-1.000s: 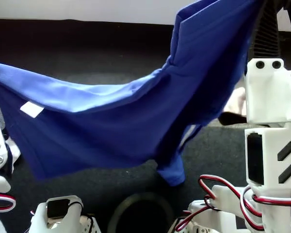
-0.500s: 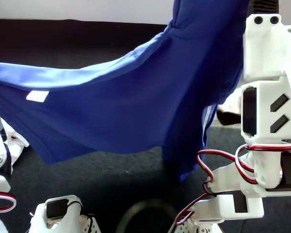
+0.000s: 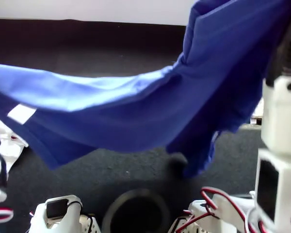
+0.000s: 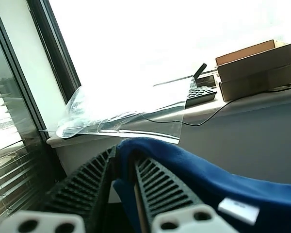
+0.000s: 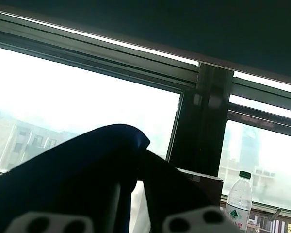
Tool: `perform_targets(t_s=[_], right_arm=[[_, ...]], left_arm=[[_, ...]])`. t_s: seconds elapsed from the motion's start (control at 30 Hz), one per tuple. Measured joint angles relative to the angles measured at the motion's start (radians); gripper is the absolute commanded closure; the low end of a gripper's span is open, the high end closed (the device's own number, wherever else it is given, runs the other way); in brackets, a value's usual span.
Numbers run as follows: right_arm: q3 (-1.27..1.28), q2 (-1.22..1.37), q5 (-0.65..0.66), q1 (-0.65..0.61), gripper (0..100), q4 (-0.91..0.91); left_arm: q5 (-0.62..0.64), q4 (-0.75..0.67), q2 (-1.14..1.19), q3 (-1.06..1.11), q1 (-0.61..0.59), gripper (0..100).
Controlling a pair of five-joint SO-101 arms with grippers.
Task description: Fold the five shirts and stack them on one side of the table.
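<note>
Blue shirt [image 3: 136,111], one item: held off the table [image 3: 111,170] and stretched between the two arms. In the high view it is hung as a long sagging band, with one end at the left edge and the other raised to the upper right corner. Its lower hem is draped just above the dark tabletop, and a bunched fold is let down near the middle right. A white label [image 3: 21,113] is seen on the fabric toward the left end.

Left gripper [image 4: 126,155]: ribbed black fingers [image 4: 160,187] are closed together on an edge of the shirt, with the cloth pinched between them and spilled out to one side.

Right gripper [image 5: 136,160]: held high, with the shirt folded over its tip. The fabric is clamped between the jaws, and their ends are hidden under the cloth.

Right arm [image 3: 281,145]: a white body is set at the right edge of the high view, with red and white cables [image 3: 223,199] looped at its base.

White cloth [image 3: 9,145]: laid on the table at the left edge, partly under the shirt. What kind of item it is cannot be told.

Round dark object [image 3: 136,211]: placed at the near edge between the arm bases.

Surroundings: a clear plastic bag [image 4: 126,111], a keyboard [image 4: 200,94] and cardboard boxes [image 4: 254,68] are set on a sill, and a water bottle [image 5: 238,199] is stood by a window frame [image 5: 201,121].
</note>
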Motion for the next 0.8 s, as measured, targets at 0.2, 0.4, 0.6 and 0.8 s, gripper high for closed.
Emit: perform_targets(t_s=[0.2, 0.4, 0.6, 0.8], right_arm=[[0.005, -0.003, 0.0, -0.002, 99.2, 0.0], [0.078, 0.0, -0.037, -0.002, 99.2, 0.0], [0.247, 0.023, -0.101, -0.002, 99.2, -0.011], [0.388, 0.023, -0.106, 0.049, 99.2, -0.086]], left_arm=[[0.0, 0.0, 0.0, -0.028, 0.0, 99], [0.0, 0.0, 0.0, -0.028, 0.0, 99], [0.0, -0.04, -0.002, 0.044, -0.002, 99], [0.0, -0.043, 0.0, 0.152, -0.092, 99]])
